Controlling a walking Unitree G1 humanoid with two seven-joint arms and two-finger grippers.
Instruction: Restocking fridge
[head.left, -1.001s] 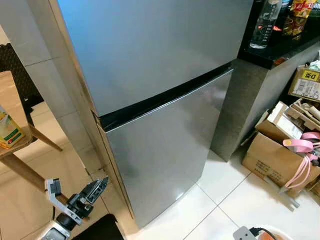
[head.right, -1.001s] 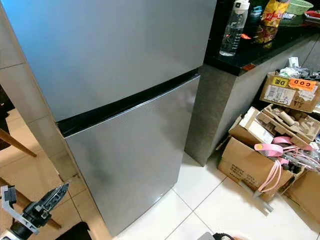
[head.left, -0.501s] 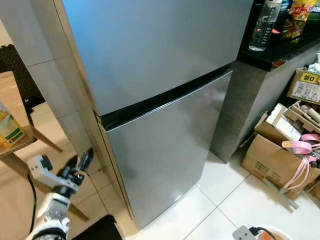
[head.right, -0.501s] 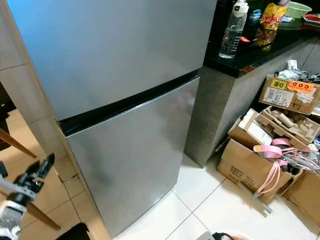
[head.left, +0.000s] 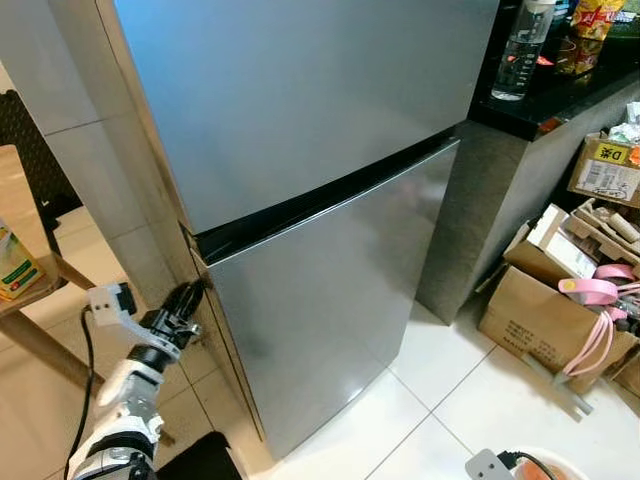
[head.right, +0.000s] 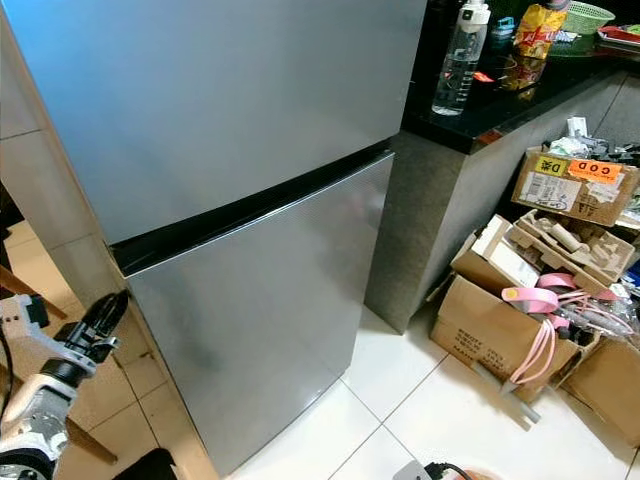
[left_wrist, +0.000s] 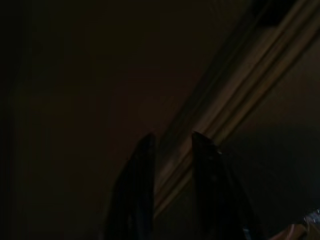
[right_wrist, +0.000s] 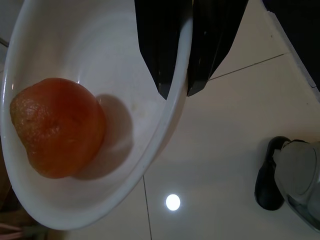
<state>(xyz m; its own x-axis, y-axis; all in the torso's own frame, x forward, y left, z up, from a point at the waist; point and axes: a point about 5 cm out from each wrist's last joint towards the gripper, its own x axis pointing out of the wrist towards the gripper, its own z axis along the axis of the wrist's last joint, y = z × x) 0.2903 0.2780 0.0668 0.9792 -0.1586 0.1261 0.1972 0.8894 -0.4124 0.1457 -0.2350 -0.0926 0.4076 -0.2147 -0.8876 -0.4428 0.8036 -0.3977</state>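
**Left claw at fridge door edge; right claw carrying bowl**

The left claw (head.left: 190, 300) sits at the left edge of the tall grey two-door fridge (head.left: 320, 200), just below the dark seam between its doors, fingers a narrow gap apart with nothing between them. Both doors are closed. The right claw (right_wrist: 176, 92) is clamped on the rim of a round white bowl (right_wrist: 45, 200) containing one orange fruit (right_wrist: 57, 127), above the white tiled floor (right_wrist: 225, 150).

Silver left arm (head.left: 125, 405), black cable, white wrist block, long black tapered jaws
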